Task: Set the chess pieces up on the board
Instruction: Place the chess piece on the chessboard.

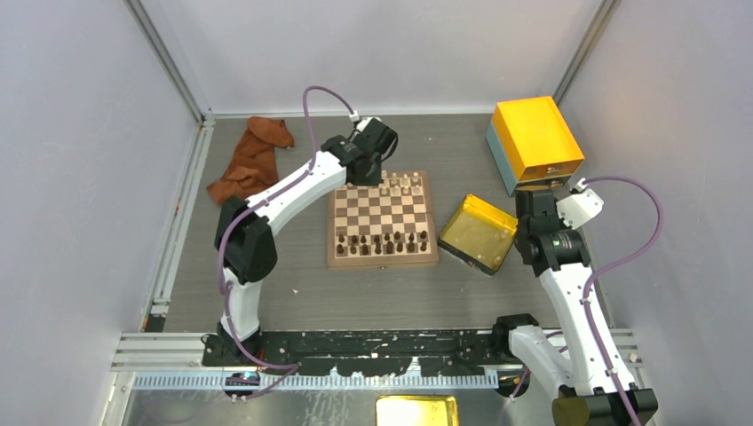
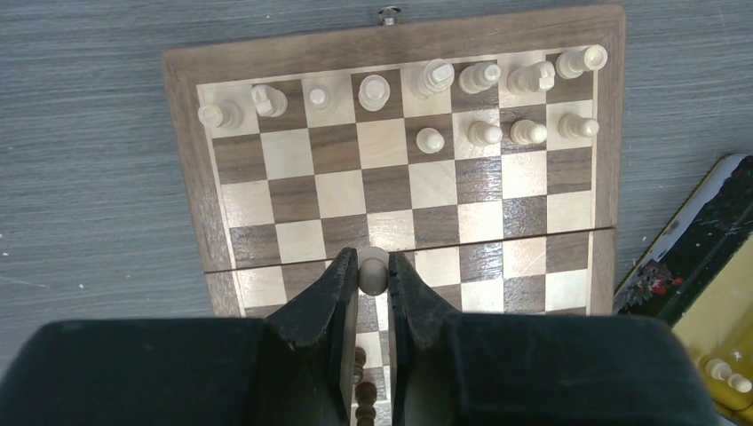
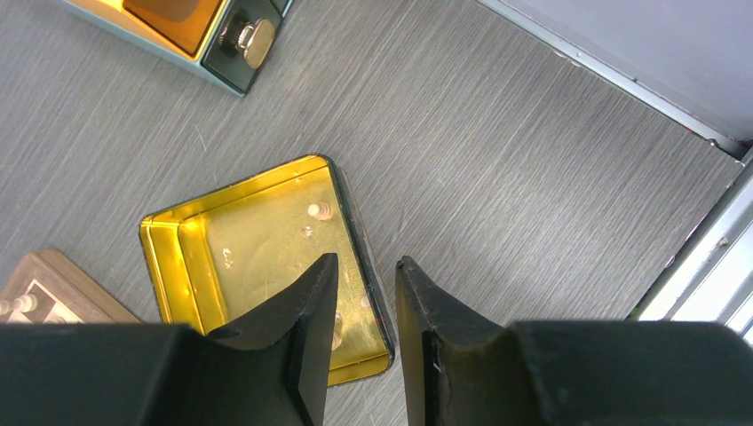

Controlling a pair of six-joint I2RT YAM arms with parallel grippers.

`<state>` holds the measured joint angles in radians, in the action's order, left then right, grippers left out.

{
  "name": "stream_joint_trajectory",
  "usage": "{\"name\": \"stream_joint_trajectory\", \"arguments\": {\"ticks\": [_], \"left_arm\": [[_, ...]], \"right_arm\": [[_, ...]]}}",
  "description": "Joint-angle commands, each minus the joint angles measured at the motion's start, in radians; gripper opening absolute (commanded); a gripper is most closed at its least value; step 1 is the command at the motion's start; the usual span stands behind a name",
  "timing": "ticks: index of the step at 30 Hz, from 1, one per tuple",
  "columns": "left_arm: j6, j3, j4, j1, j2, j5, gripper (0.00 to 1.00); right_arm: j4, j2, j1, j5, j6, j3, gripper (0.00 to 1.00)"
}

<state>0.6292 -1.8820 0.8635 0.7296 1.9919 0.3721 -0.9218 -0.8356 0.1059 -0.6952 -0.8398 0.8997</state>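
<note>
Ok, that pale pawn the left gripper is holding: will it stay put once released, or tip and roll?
Probably light and stiff: the pale pawn looks like small turned wood. Its round, narrow shape suggests it could tip if released tilted, then roll across the board. The left gripper holds it only at the fingertips, so it may swivel.

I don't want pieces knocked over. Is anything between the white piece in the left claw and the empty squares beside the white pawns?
Nothing visible. The left gripper holds the pale piece above the board, and the squares up to the empty spots beside the pawns are bare.
</note>
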Motion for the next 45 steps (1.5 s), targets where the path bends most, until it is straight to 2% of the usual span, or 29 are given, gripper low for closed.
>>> {"name": "stream_joint_trajectory", "arguments": {"ticks": [1, 21, 45], "left_arm": [[0.021, 0.036, -0.113, -0.018, -0.046, -0.018, 0.00], [0.008, 0.020, -0.166, -0.042, 0.076, -0.072, 0.00], [0.039, 0.030, -0.234, -0.049, 0.152, -0.058, 0.00]], "right_arm": [[0.012, 0.007, 0.007, -0.037, 0.013, 0.031, 0.36], [0.034, -0.025, 0.012, -0.055, 0.038, 0.042, 0.36], [0.043, -0.040, 0.020, -0.058, 0.046, 0.038, 0.36]]}}
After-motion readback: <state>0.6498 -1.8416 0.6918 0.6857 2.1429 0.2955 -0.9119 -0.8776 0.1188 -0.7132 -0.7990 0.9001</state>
